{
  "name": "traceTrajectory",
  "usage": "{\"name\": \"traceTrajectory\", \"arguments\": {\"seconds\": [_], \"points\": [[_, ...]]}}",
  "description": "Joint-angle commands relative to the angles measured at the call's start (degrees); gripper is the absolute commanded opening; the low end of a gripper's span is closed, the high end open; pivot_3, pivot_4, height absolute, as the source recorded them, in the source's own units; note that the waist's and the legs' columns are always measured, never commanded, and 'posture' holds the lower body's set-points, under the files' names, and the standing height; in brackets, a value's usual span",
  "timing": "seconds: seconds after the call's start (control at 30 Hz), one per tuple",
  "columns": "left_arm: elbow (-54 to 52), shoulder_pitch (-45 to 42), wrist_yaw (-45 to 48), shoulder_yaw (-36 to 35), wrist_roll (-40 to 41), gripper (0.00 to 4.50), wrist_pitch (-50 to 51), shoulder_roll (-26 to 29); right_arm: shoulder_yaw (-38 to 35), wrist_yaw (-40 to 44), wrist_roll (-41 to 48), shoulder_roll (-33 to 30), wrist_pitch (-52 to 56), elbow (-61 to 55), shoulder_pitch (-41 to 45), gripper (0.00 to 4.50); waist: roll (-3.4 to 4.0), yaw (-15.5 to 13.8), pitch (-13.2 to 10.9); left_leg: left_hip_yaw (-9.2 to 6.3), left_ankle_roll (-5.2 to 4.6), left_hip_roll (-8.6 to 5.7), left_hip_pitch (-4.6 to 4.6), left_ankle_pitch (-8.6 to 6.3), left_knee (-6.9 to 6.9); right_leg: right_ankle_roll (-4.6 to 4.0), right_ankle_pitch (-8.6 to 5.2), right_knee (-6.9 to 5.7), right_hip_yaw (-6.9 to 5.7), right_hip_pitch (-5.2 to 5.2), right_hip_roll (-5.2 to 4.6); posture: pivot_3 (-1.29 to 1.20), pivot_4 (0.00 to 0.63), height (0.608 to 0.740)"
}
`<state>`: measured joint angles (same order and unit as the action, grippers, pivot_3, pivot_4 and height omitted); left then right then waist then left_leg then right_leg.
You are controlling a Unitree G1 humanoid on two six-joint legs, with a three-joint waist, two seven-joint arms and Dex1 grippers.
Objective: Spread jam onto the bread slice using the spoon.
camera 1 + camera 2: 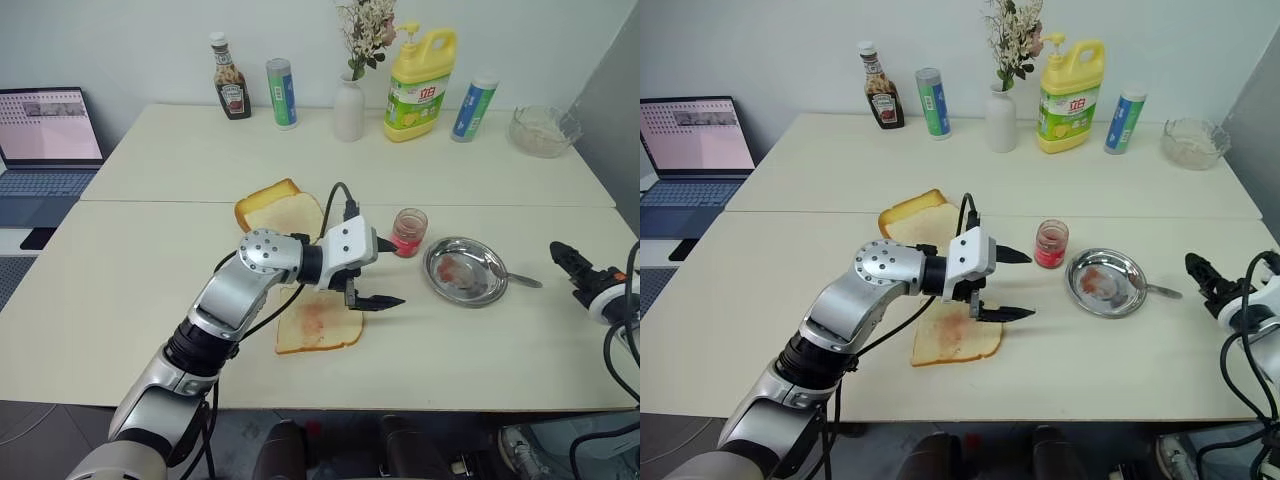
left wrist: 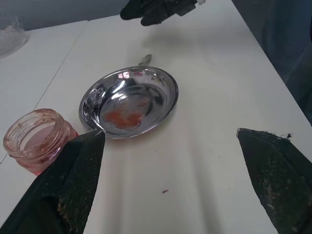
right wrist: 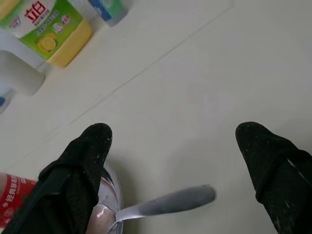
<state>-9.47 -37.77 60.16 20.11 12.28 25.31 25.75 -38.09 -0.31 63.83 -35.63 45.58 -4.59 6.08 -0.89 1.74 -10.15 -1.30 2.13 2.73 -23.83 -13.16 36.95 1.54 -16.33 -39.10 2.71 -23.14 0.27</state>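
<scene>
Right black two-fingered gripper (image 3: 173, 139) spread wide and empty beside round steel dish (image 1: 437, 256), slim silver metal spoon (image 1: 513, 277) resting in it, left gripper (image 1: 1008, 284) gaping over jam-smeared square white bread slice (image 1: 318, 325)

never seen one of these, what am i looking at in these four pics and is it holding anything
It is a two-armed robot at a table. Two pictures come from cameras on its head, two from its wrists, looking along the black fingers. The left gripper hangs open over the bread slice, which carries a red jam smear. The right gripper is open too, beside the steel dish where the spoon rests. A jam jar stands by the dish. Nothing is held.
</scene>
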Motion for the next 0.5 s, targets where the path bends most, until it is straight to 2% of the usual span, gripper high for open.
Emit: {"name": "traceTrajectory", "arguments": {"seconds": [0.03, 0.13, 0.3, 0.43, 0.5], "points": [[-1.3, 0.8, -1.2, -3.9, 0.5, 4.50, -1.3, 1.9, -3.5, 2.8, -1.0, -1.3, -2.8, -5.2, -0.9, 4.46, 0.02, 0.1, 0.0, -0.01, 0.00, 0.01, 0.00, 0.00, -0.01, 0.00, 0.00, 0.00, -0.01, -0.01, 0.01, 0.00, 0.150, 0.740], [-1.2, 2.3, -3.9, -8.0, 0.8, 4.50, -1.1, 3.5, -2.4, 6.5, -1.8, -2.2, -4.2, -11.4, -1.2, 4.46, 0.06, 0.1, 0.0, 0.00, 0.00, 0.01, 0.02, 0.00, 0.00, 0.01, -0.01, -0.01, 0.00, -0.01, 0.01, 0.00, 0.150, 0.740], [-0.5, 5.1, -9.9, -13.9, -1.4, 4.50, -1.3, 6.5, 5.0, 16.7, -11.0, -7.1, -8.1, -22.0, -5.1, 4.46, 0.08, 0.1, 0.0, -0.04, 0.00, 0.03, 0.04, 0.00, -0.01, 0.11, -0.06, -0.01, -0.03, -0.01, 0.02, 0.00, 0.150, 0.740], [-2.0, 13.7, -10.8, -20.7, -1.4, 4.50, -3.7, 12.5, 14.1, 24.2, -18.0, -10.3, -11.3, -31.2, -9.2, 4.46, 0.09, 0.2, 0.0, -0.01, 0.00, 0.03, 0.04, 0.00, -0.03, 0.10, -0.06, 0.02, 0.00, -0.01, 0.01, 0.00, 0.150, 0.740], [-3.0, 17.1, -10.0, -22.1, -0.8, 4.50, -4.5, 14.6, 16.3, 26.7, -19.2, -10.8, -11.9, -33.4, -10.5, 4.46, 0.07, 0.1, 0.0, -0.04, 0.00, 0.06, 0.05, 0.00, -0.03, 0.06, -0.05, 0.01, -0.02, -0.02, 0.01, 0.00, 0.150, 0.740]]}}
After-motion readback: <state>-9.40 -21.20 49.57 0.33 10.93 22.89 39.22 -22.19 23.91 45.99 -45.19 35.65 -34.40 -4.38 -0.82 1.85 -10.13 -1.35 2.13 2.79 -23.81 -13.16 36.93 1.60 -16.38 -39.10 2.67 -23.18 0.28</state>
